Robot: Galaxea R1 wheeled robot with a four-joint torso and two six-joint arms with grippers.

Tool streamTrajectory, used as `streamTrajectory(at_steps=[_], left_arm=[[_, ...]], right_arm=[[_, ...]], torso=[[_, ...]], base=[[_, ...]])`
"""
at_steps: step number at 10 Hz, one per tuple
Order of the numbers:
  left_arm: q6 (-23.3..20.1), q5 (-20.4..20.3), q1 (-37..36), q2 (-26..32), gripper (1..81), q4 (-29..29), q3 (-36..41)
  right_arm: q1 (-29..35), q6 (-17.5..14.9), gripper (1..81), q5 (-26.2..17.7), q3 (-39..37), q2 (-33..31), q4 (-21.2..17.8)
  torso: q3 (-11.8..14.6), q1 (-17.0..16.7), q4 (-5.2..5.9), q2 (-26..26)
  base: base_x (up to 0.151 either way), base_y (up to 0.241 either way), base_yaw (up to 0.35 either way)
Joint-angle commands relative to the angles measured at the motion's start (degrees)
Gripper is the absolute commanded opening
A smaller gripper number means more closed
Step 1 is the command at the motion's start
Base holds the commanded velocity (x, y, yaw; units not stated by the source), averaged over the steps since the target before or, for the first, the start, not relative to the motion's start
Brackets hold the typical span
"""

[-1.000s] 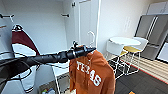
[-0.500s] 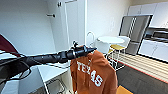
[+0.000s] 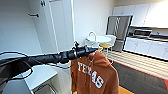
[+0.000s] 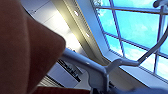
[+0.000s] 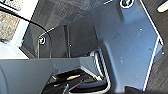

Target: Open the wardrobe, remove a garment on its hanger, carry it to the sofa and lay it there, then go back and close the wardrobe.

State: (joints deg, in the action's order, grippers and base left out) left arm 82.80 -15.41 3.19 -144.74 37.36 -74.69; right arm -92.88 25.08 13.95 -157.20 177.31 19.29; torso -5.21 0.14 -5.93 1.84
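Since half a second ago our camera has swung further right, so more of the fridge [image 3: 119, 29] and kitchen cabinets [image 3: 147, 46] shows, while the hoodie [image 3: 96, 75] still hangs from our left gripper [image 3: 93, 50]. We hold that gripper clamped on the hanger [image 4: 100, 71], a thin white plastic bar with a curved hook [image 4: 155, 47]. Soft burnt-orange fleece with white block letters drapes below our outstretched black arm. Behind stands the smooth white wardrobe [image 3: 53, 25], beside a round white table [image 3: 98, 38].
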Motion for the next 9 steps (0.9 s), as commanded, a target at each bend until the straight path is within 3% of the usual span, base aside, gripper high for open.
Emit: streamTrajectory(at_steps=[1, 9], left_arm=[[-0.7, -3.9, -11.8, 0.1, 1.0, 0.5, 1.2], [-0.7, -4.0, -11.8, 0.8, 1.0, 1.5, 2.6]], right_arm=[[1.8, -0.1, 81.1, -2.2, 0.3, 0.3, 0.1], [1.8, -0.1, 81.1, -2.2, 0.3, 0.3, 0.1]], torso=[[0.0, 0.0, 0.00, 0.0], [0.0, 0.0, 0.00, 0.0]], base=[[0.000, 0.000, -0.340], [0.000, 0.000, -0.340]])
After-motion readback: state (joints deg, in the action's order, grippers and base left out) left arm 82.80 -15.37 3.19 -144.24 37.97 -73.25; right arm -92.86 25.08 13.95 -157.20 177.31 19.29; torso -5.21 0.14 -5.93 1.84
